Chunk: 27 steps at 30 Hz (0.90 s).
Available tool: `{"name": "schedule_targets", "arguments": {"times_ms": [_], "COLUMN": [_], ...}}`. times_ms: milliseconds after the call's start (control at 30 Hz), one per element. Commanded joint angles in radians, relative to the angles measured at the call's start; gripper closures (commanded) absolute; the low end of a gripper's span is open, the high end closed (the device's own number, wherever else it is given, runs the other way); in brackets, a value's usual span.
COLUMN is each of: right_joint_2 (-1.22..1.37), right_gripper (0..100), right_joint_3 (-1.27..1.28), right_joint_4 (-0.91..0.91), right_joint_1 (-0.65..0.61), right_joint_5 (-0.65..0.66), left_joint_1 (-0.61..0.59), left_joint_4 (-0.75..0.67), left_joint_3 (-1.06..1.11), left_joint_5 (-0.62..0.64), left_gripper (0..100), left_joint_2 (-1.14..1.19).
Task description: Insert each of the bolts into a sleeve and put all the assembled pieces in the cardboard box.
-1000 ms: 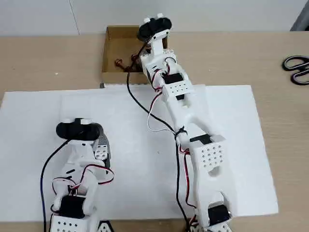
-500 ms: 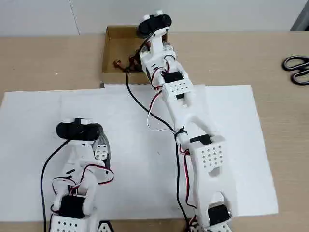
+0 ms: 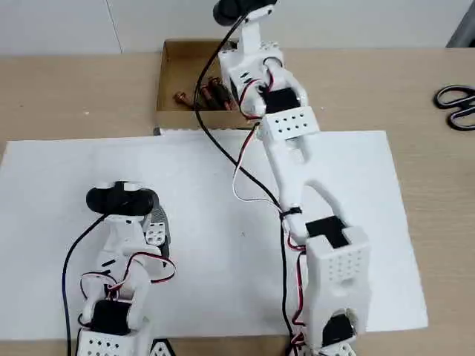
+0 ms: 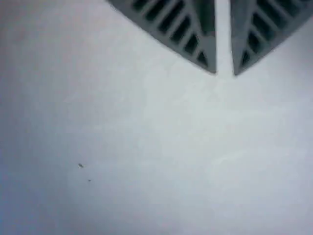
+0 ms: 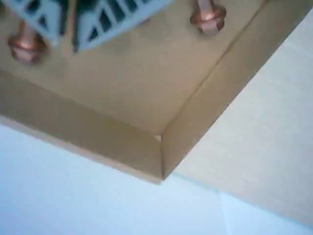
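Right arm (image 3: 297,170): I am hanging over the cardboard box (image 3: 172,70), which is sitting on the table (image 3: 74,81) at 12 o'clock from the white paper (image 3: 193,193), its near wall just beside the paper's far edge. My right jaws are standing narrow, with a thin slit between the grey fingers (image 5: 105,17), and I am gripping nothing between them. The copper pieces (image 3: 215,93) are lying on the box floor, bunched toward its 3 o'clock half, with one apart at 9 o'clock of the bunch. In the wrist view I am seeing one flanged head just beside a finger and another near the side wall. Whether every bolt is seated fully in its sleeve I cannot tell from this height.

Left arm (image 3: 122,245): I am resting at 7 o'clock on the paper, left jaws nearly closed over bare sheet and holding nothing.

Assessment: I am finding no loose bolt or sleeve on the paper. I am therefore judging the delivery close to finished, and the exit from the box to be the work in hand. To do it well I am advising:
- a straight rise until the tips are clearing the wall, then a pull toward 6 o'clock;
- keeping the jaws narrow so no head is snagged;
- minding the black cable (image 3: 199,111), which is draping across the near wall and could drag the light box.
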Motion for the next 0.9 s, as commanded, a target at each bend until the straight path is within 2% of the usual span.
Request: {"name": "schedule_targets", "arguments": {"times_ms": [0,200,467,633,867], "right_joint_2": [-0.134,-0.286,-0.467,-0.628,-0.889], "right_gripper": [99.5,99.5,99.5,99.3,99.3], "right_joint_3": [-0.052,-0.048,-0.048,-0.048,0.121], "right_joint_4": [0.131,0.412,0.757,1.026,1.078], "right_joint_1": [0.025,0.051,0.12,0.124,0.125], "right_joint_5": [-0.049,-0.163,-0.178,-0.258,-0.298], "left_joint_1": [0.006,0.006,0.006,0.006,0.006], "left_joint_4": [0.0,0.0,0.0,0.0,0.0], "left_joint_3": [-0.004,-0.004,-0.004,-0.004,-0.004], "left_joint_5": [0.005,0.005,0.005,0.005,0.005], "left_gripper": [99,99,99,99,99], "left_joint_2": [0.006,0.006,0.006,0.006,0.006]}}
